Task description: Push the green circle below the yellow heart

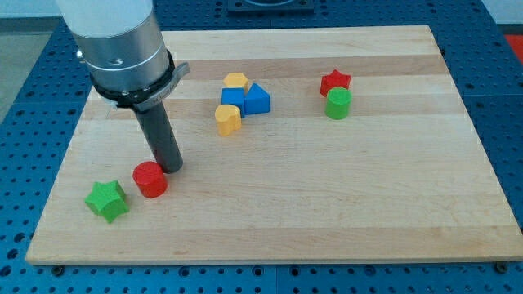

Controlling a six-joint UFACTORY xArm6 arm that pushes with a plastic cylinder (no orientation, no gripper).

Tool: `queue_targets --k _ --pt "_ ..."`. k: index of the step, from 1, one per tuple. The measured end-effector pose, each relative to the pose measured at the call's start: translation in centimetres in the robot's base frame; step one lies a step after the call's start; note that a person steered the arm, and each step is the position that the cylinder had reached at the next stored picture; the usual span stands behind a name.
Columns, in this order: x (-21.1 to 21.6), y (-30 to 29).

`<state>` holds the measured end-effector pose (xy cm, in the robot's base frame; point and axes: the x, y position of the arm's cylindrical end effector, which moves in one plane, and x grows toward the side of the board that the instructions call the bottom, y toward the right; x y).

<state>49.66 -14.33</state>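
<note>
**A:** Why is my tip (171, 167) parked down in the board's lower-left part, so far from the job?

**B:** It sits just at two o'clock of the red circle (150, 180), touching or nearly so; the green star (107, 201) lies at eight o'clock of that circle. Neither is the task's block. My guess is the tip has yet to travel to its real work. (The tool is a bare rod, so it grasps nothing; it only presses sideways.)

**A:** And the green circle (338, 104)?

**B:** Well apart, toward two o'clock from my tip, in the board's upper right. It stands right against the red star (335, 82), at that star's six o'clock.

**A:** The yellow heart (228, 118)?

**B:** Near the board's middle top, at seven o'clock of the blue cluster: a blue cube (233, 99) and a blue triangle (257, 99), with a yellow hexagon (236, 82) behind.

**A:** How does the green circle look?

**B:** A short, upright cylinder, bright green, flat-topped. I judge it should slide easily when pushed from its three o'clock side, heading toward the wooden board (368, 204) space at the heart's six o'clock.
</note>
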Motion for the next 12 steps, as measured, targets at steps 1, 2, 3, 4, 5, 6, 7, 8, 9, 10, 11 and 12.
queue_targets --k 1,2,3,4,5,6,7,8,9,10,11,12 --pt "1.5 0.0" --pt "3.1 0.0" --pt "4.4 0.0" --pt "4.0 0.3" --pt "2.0 4.1" --pt "0.2 9.8" --pt "-1.8 15.5" --pt "-4.1 21.1" --pt "-6.1 26.5" --pt "-8.6 29.0" --pt "-10.8 29.0" --pt "-11.9 28.7"
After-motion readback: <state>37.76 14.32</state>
